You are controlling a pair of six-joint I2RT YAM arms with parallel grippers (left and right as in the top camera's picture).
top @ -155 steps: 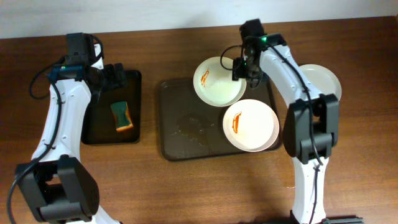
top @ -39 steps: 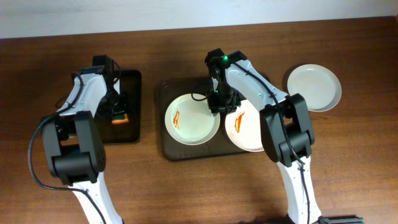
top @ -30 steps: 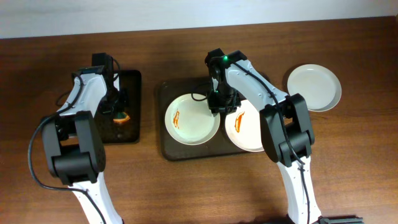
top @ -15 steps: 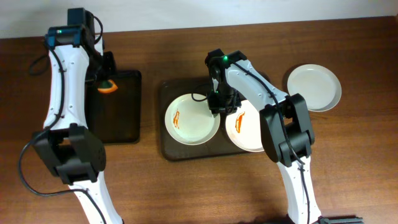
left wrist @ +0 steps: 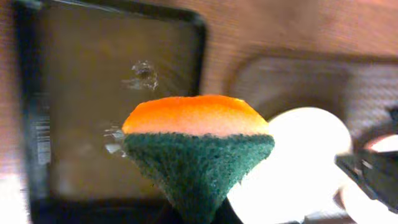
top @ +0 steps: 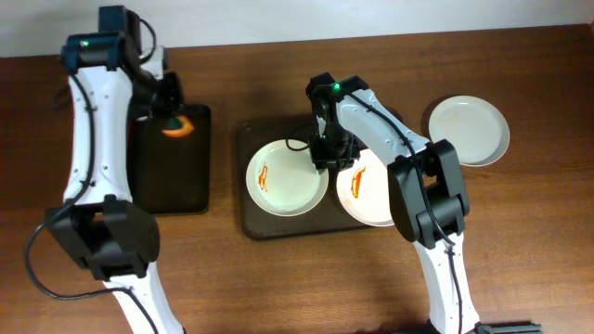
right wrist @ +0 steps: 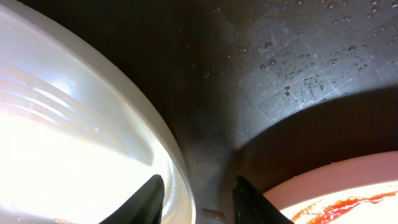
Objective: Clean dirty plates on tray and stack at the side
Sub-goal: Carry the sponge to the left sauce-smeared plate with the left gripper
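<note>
Two dirty plates lie on the dark brown tray (top: pixel 252 139), each with an orange smear: one on the left (top: pixel 286 178) and one on the right (top: pixel 371 193). My right gripper (top: pixel 331 154) is low over the left plate's right rim (right wrist: pixel 177 168), its jaws apart with one finger (right wrist: pixel 151 198) inside the rim and the other outside. A gap shows beside the rim. My left gripper (top: pixel 170 113) is raised over the far end of the black tray and shut on an orange and green sponge (left wrist: pixel 196 149), which hides its fingers.
A plain white plate (top: pixel 469 130) sits on the table to the right of the brown tray. The narrow black tray (top: pixel 169 176) lies at the left, wet spots on it. Bare wooden table runs along the front.
The left arm has lifted the sponge off the black tray and carried it up and toward the far end. The right arm and the left plate have moved left and toward the front.
</note>
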